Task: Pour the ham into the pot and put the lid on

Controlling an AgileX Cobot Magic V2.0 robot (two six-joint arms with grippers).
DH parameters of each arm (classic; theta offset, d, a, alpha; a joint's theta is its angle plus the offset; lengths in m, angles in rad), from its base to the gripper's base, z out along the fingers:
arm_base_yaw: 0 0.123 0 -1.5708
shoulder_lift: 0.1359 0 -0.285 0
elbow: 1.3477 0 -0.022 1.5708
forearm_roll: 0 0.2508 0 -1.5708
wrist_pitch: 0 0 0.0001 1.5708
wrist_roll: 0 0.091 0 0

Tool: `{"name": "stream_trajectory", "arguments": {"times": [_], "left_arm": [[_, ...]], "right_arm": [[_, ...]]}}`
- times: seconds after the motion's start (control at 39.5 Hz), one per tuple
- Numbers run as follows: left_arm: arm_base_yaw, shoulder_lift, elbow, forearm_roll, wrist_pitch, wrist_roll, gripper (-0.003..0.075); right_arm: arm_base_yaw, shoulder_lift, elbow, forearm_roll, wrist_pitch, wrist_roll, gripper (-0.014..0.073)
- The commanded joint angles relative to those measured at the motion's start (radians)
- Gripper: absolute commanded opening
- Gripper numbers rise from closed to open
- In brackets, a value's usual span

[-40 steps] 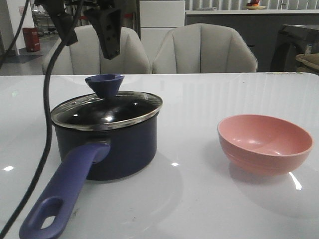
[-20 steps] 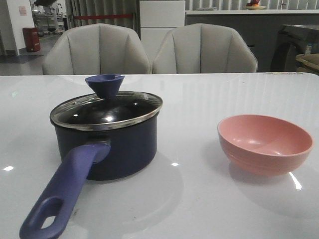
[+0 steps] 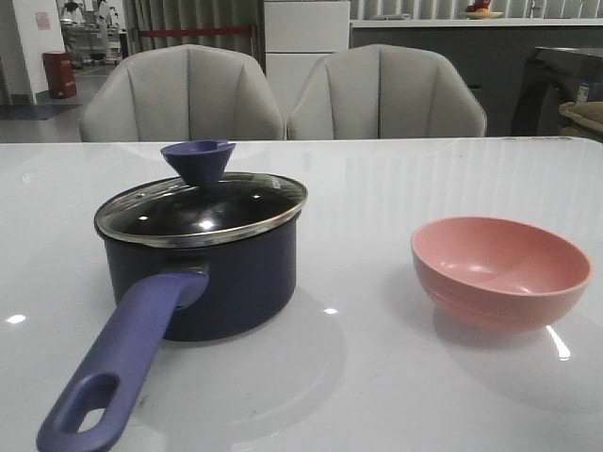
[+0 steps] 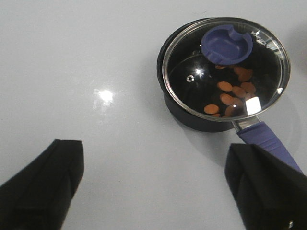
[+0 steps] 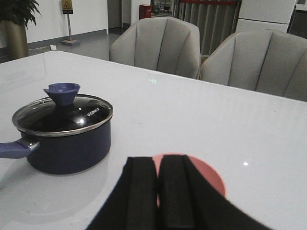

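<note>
Front view: neither tool is in sight. The pot (image 3: 203, 273) stands on the tabletop (image 3: 377, 377) with the lid (image 3: 201, 207) seated level on its rim and its long handle (image 3: 122, 363) pointing toward the camera; the pink bowl (image 3: 499, 273) sits well apart and appears empty. Left wrist view: the left tool (image 4: 153, 184) hangs above the tabletop, released, its two fingers spread wide and holding nothing; the pot lies ahead of it and nearer one finger, and the ham (image 4: 232, 91) shows through the glass as orange slices on the dark base. Right wrist view: the right tool (image 5: 158, 196) is clenched, fingers pressed together on nothing, with the bowl directly beyond its tips and the pot off to one side. Judgement: both steps appear complete. The lid, being glass, looks fragile and its dome likely slippery; the knob (image 3: 198, 158) is the sound place to take hold. The pot seems rigid and fairly heavy, best taken by the handle.
</note>
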Motion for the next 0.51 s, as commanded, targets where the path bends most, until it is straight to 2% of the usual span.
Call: {"name": "stream_trajectory", "arguments": {"times": [0.0, 0.18, 0.48], "left_arm": [[0.0, -0.11, 0.076, -0.003, -0.118, -0.033, 0.0606], [0.0, -0.321, 0.25, 0.003, -0.224, -0.031, 0.0606], [-0.002, -0.638, 0.481, 0.006, -0.301, -0.03, 0.0606]], "right_arm": [[-0.003, 0.009, -0.028, -0.008, -0.083, -0.007, 0.016], [-0.003, 0.009, -0.028, -0.008, -0.083, -0.007, 0.016], [-0.003, 0.009, -0.028, -0.008, -0.083, -0.007, 0.016]]}}
